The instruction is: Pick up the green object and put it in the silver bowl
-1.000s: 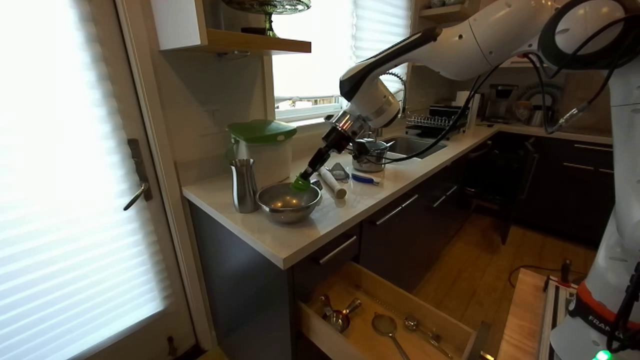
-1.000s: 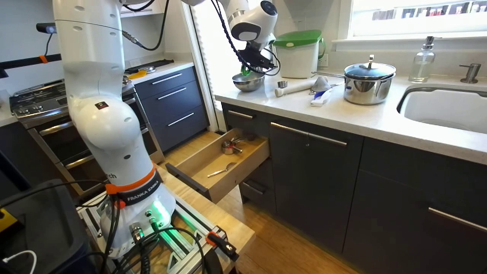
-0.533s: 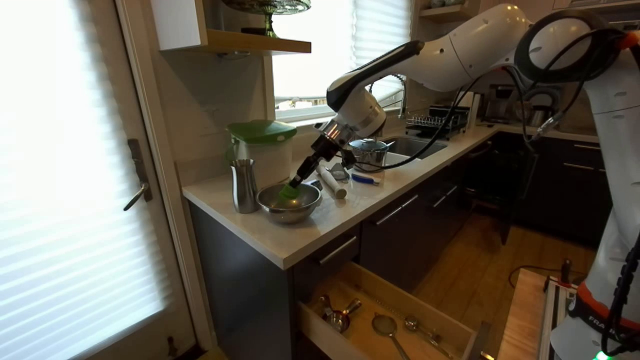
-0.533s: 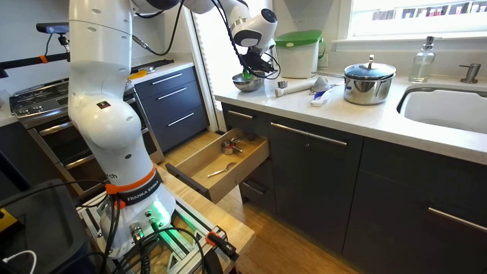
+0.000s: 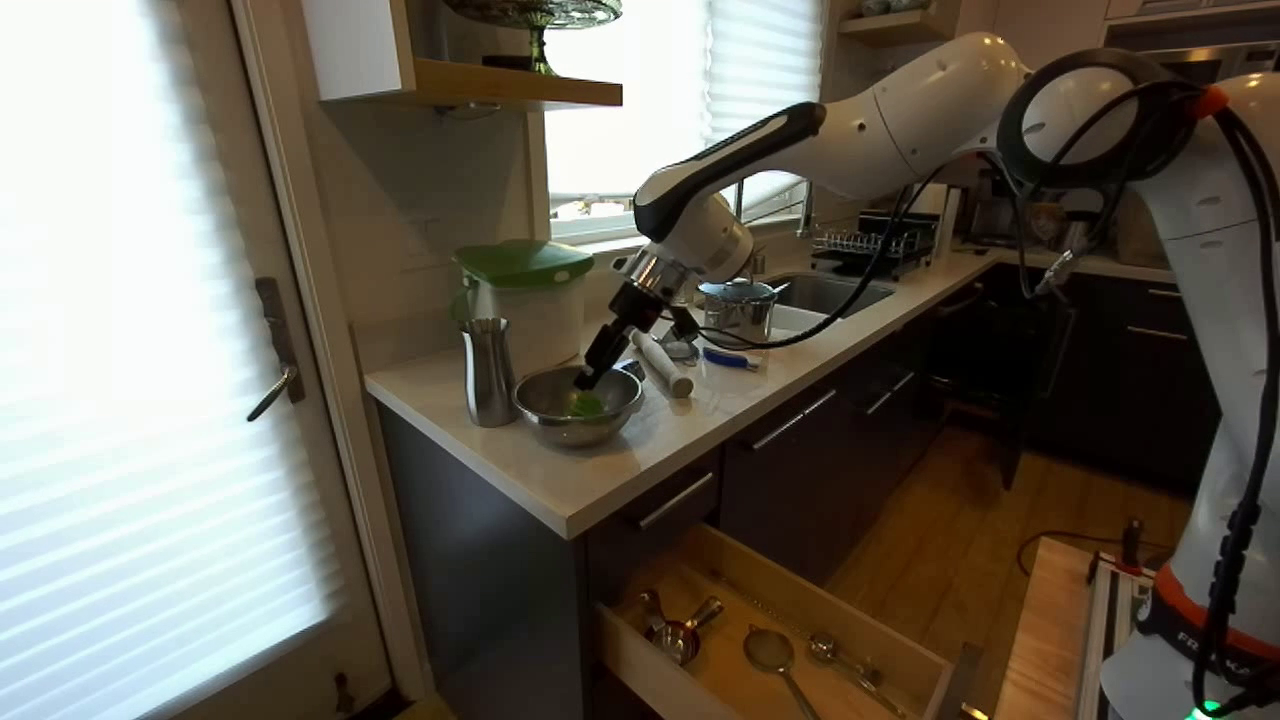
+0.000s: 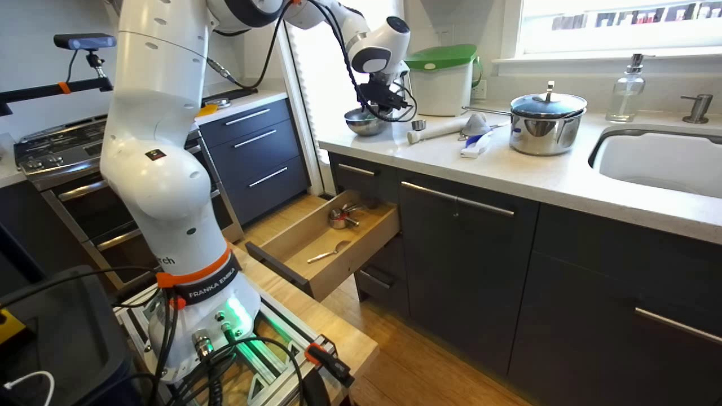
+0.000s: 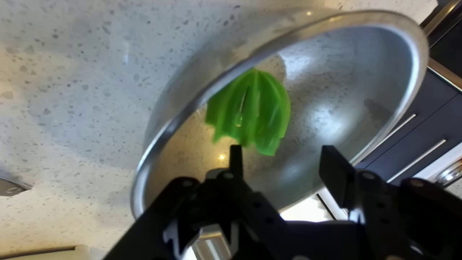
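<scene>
The bright-green ribbed object (image 7: 254, 108) lies inside the silver bowl (image 7: 335, 79), loose from the fingers. It also shows low in the bowl (image 5: 575, 432) in an exterior view as a green patch (image 5: 586, 404). My gripper (image 7: 282, 147) is open, its two fingertips well apart with nothing between them. The fingers are over the bowl, just beside the green object. In an exterior view the dark fingertips (image 5: 585, 382) dip at the bowl's rim. In an exterior view the bowl (image 6: 365, 125) shows under the gripper, and the green object is hidden there.
A tall metal cup (image 5: 487, 372) stands right beside the bowl. Behind are a green-lidded bin (image 5: 530, 310), a white-handled tool (image 5: 663, 365) and a blue-handled item (image 5: 730, 358). A lidded pot (image 6: 547, 127) stands farther along. A drawer (image 6: 333, 242) is open below the counter.
The green object was in the gripper above the bowl; it now lies in the bowl. The gripper has come down toward the bowl and opened.
</scene>
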Controlling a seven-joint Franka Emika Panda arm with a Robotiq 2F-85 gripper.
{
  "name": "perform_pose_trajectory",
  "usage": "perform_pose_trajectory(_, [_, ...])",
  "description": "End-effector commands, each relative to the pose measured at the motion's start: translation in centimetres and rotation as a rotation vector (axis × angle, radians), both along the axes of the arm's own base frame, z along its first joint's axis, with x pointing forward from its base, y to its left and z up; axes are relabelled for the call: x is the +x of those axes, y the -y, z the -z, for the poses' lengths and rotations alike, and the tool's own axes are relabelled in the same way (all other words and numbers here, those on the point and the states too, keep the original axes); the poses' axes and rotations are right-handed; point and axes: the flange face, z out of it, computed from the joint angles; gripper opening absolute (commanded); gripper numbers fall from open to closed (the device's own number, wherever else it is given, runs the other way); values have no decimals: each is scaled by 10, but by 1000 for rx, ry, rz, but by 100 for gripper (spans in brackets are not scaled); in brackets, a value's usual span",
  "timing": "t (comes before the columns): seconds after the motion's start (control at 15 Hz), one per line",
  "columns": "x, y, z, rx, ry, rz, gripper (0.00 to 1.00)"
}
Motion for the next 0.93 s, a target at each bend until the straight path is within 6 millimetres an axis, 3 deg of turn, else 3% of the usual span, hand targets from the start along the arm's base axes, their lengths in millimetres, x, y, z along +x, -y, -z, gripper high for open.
perform_pose_trajectory(0.0, [2,0,-18,-52,-13,34,90])
perform_pose_trajectory(0.13, [-3,4,-40,-53,8,52,100])
perform_pose_trajectory(0.4, [-32,28,-101,-112,85,73,100])
perform_pose_trajectory(0.6, [-64,70,-114,-293,61,82,100])
perform_pose_trajectory(0.8, [-111,91,-101,-279,-44,-107,100])
perform_pose_trajectory(0.87, [-76,83,-108,-276,-8,-28,100])
